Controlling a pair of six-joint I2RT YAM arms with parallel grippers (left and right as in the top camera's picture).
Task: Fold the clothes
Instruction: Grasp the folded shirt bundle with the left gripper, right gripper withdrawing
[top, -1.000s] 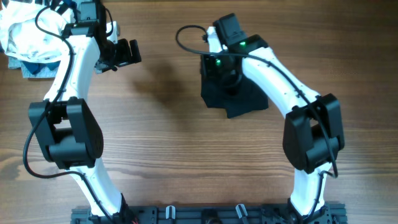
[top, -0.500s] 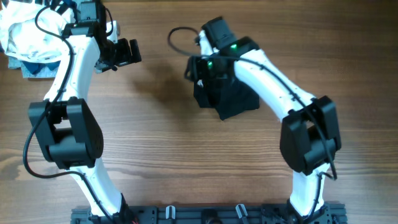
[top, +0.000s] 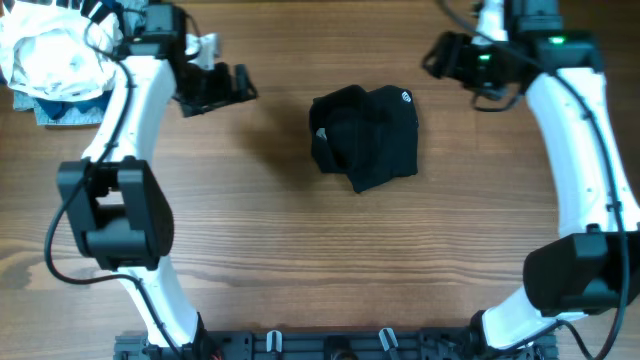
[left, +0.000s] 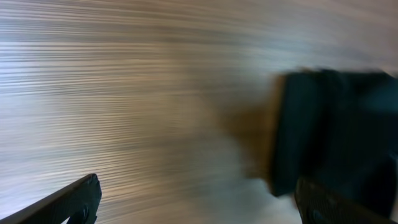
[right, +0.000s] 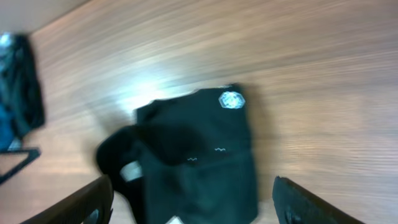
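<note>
Mid-table on the brown wooden tabletop (top: 300, 250), the black soft-fabric garment w/ small white logo (top: 365, 135) lies in a folded bundle, untouched by either arm. To its sides hang the left gripper (top: 238, 86) & right gripper (top: 438, 60), fingers spread wide, both empty.

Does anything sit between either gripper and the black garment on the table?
Nothing visible does. In the overhead view only bare table separates the left gripper from the black garment, and likewise the right gripper. The white cloth pile lies at the far left corner, off both paths.
</note>
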